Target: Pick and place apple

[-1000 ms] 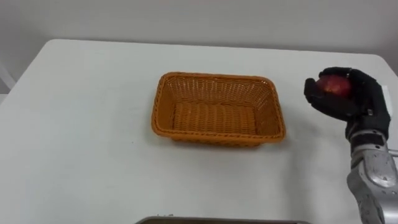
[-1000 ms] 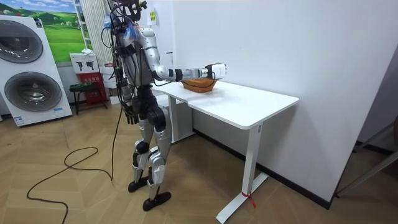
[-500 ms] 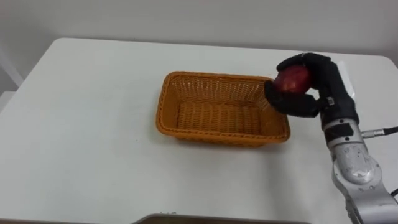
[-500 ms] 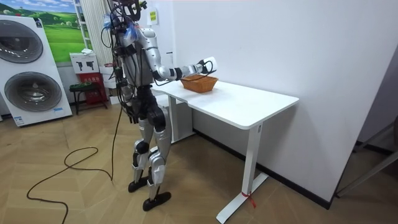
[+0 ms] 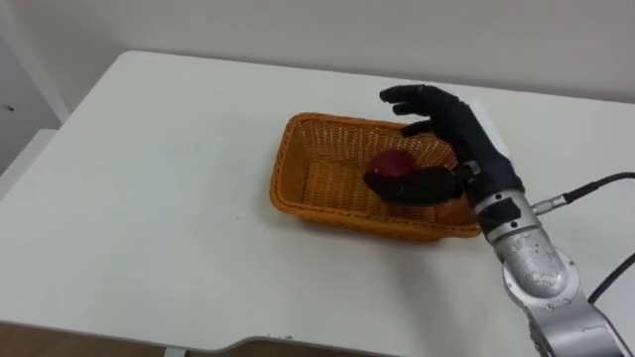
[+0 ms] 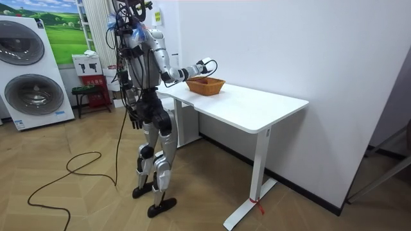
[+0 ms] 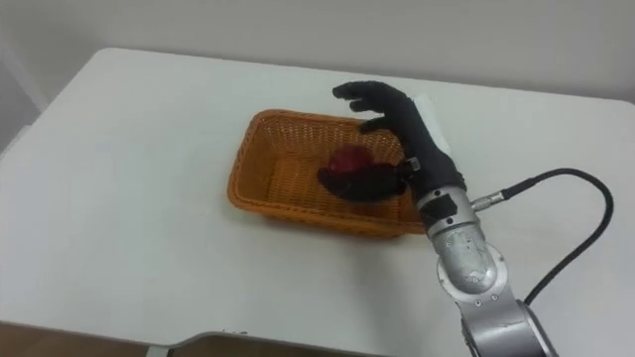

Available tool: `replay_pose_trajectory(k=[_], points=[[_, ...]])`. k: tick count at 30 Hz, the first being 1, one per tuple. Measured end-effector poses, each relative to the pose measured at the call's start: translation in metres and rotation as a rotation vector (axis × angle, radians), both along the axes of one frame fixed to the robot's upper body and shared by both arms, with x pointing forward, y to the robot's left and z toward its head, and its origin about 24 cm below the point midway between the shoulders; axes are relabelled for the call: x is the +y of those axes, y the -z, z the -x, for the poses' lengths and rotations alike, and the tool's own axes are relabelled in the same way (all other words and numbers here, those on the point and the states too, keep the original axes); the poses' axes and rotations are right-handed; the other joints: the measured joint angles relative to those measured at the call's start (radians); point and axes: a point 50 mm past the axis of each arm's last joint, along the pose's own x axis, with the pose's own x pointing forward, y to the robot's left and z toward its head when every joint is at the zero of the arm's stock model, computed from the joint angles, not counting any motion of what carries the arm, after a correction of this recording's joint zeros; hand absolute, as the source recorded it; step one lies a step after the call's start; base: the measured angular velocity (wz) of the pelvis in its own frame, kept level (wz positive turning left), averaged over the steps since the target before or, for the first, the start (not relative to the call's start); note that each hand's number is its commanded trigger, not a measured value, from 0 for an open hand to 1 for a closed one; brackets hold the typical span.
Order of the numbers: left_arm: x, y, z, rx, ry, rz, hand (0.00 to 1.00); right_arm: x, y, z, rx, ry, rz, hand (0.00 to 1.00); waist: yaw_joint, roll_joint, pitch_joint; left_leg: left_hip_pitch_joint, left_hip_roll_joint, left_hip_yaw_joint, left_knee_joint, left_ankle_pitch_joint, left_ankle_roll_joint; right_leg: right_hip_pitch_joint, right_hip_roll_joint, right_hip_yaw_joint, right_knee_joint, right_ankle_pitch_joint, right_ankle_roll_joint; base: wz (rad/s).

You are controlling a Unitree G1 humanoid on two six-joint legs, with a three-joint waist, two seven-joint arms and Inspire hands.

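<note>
Where the white tabletop (image 5: 149, 169) carries the wicker basket (image 5: 281, 183), we find the right robot hand (image 5: 464, 147) over the basket's right end. Its fingers are spread and curved, and its thumb lies low, just beside the red apple (image 5: 395, 162) inside the basket. We judge the apple firm, smooth, fairly light, and apt to roll or bruise. Take hold around its widest part, thumb opposing fingers.

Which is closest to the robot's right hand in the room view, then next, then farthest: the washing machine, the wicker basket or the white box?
1. Wicker basket: just below the right hand.
2. White box: beyond the robot, toward the room view's left.
3. Washing machine: farthest, at the room view's left edge.
</note>
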Motion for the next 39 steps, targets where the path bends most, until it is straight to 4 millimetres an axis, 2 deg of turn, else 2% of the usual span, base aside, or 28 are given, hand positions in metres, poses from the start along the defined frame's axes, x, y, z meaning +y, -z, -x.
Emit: replay_pose_trajectory(k=[2,6,7,11,13,16,19,25,27,28,29,32,34,36,37,39], points=[[0.0,0.0,0.0,0.006,0.0,0.004,0.0,0.0,0.0,0.0,-0.002,-0.001,0.024,0.0,0.0,-0.003,0.0001,0.003,0.0,0.0,-0.001,0.0,0.0,0.0,0.0,0.0,0.0,0.0,0.0,0.0],[-0.001,0.0,-0.001,0.008,0.003,0.02,0.0,0.0,0.002,0.0,0.007,-0.001,0.037,0.0,-0.003,-0.005,0.012,0.005,0.0,0.0,-0.002,0.0,0.0,0.0,0.0,0.0,-0.002,0.0,0.0,0.0],[-0.001,0.0,-0.001,0.008,0.003,0.02,0.0,0.0,0.003,0.0,0.009,0.0,0.038,0.0,-0.004,-0.005,0.0124,0.005,0.0,0.0,-0.002,0.0,0.0,0.0,0.0,0.0,-0.003,0.0,0.0,0.0],[-0.001,0.0,-0.001,0.01,0.004,0.019,0.0,-0.002,0.006,0.0,0.031,0.013,0.039,0.0,-0.005,-0.006,0.0115,0.005,0.0,0.0,-0.002,0.0,0.0,0.0,0.0,0.0,-0.005,0.001,0.001,0.0],[0.0,0.0,0.0,0.009,-0.003,0.018,0.0,-0.003,0.005,0.0,0.024,0.026,0.036,0.0,-0.009,-0.009,0.0076,0.003,0.0,0.0,-0.001,0.0,0.0,0.004,0.001,0.0,-0.014,0.004,0.0,0.0],[0.003,-0.001,-0.001,0.003,-0.006,0.008,0.0,-0.012,0.001,-0.001,-0.006,0.089,0.027,0.0,-0.016,-0.009,0.0048,-0.003,-0.001,-0.005,0.001,0.0,0.0,0.001,0.0,-0.006,-0.014,0.004,0.0,0.05],[0.007,-0.002,0.005,0.001,-0.044,-0.005,0.0,-0.029,-0.006,-0.002,-0.043,0.176,0.007,0.0,-0.042,-0.008,0.0014,0.0,-0.002,-0.014,0.001,0.0,0.0,0.003,-0.001,-0.014,-0.016,0.004,0.0,0.13],[0.017,-0.006,0.021,0.007,-0.127,-0.059,0.0,-0.091,-0.012,0.008,-0.109,0.495,-0.088,0.0,-0.091,-0.014,-0.0025,0.009,0.0,-0.009,-0.004,0.0,0.0,0.013,-0.001,-0.007,-0.015,0.004,0.0,-0.01],[0.019,-0.007,0.027,0.008,-0.149,-0.078,0.0,-0.122,-0.005,0.02,-0.107,0.684,-0.137,0.0,-0.099,-0.02,-0.0028,0.016,0.0,0.003,-0.005,0.0,0.0,0.015,0.001,0.015,-0.015,0.004,0.0,-0.15],[0.02,-0.007,0.029,0.011,-0.155,-0.081,0.0,-0.129,-0.003,0.023,-0.107,0.728,-0.149,0.0,-0.106,-0.023,-0.0025,0.014,0.0,0.003,-0.006,0.0,0.0,0.016,0.001,0.014,-0.015,0.004,0.0,-0.11],[0.021,-0.008,0.032,0.013,-0.164,-0.087,0.0,-0.145,0.001,0.03,-0.11,0.831,-0.173,0.0,-0.123,-0.027,-0.0015,0.011,-0.001,0.004,-0.006,0.0,0.0,0.014,0.001,0.014,-0.014,0.004,0.0,0.0],[0.025,-0.01,0.038,0.017,-0.188,-0.108,0.0,-0.182,0.006,0.049,-0.128,1.086,-0.237,0.0,-0.143,-0.034,-0.0041,0.008,-0.001,0.016,-0.007,0.0,0.0,0.001,0.001,0.019,-0.012,0.004,0.0,-0.14],[0.028,-0.011,0.041,0.016,-0.209,-0.122,0.0,-0.196,0.011,0.061,-0.139,1.216,-0.249,0.0,-0.155,-0.036,-0.0045,0.006,-0.001,0.017,-0.008,0.0,0.0,-0.001,0.003,0.03,-0.014,0.004,0.0,-0.16],[0.03,-0.013,0.041,0.009,-0.213,-0.142,0.0,-0.217,0.028,0.081,-0.089,1.399,-0.285,0.0,-0.181,-0.043,-0.0064,0.006,-0.001,0.018,-0.009,0.0,0.0,0.0,0.002,0.029,-0.013,0.004,0.0,0.02],[0.031,-0.013,0.04,0.006,-0.213,-0.147,0.0,-0.221,0.034,0.088,-0.07,1.448,-0.296,0.0,-0.183,-0.044,-0.0067,0.006,-0.001,0.018,-0.008,0.0,0.0,-0.001,0.003,0.03,-0.013,0.004,0.0,0.0],[0.032,-0.014,0.038,-0.006,-0.221,-0.162,0.0,-0.232,0.059,0.116,0.034,1.609,-0.305,0.0,-0.197,-0.046,-0.0083,0.005,-0.001,0.018,-0.008,0.0,0.0,-0.002,0.003,0.035,-0.014,0.004,0.0,-0.02]])
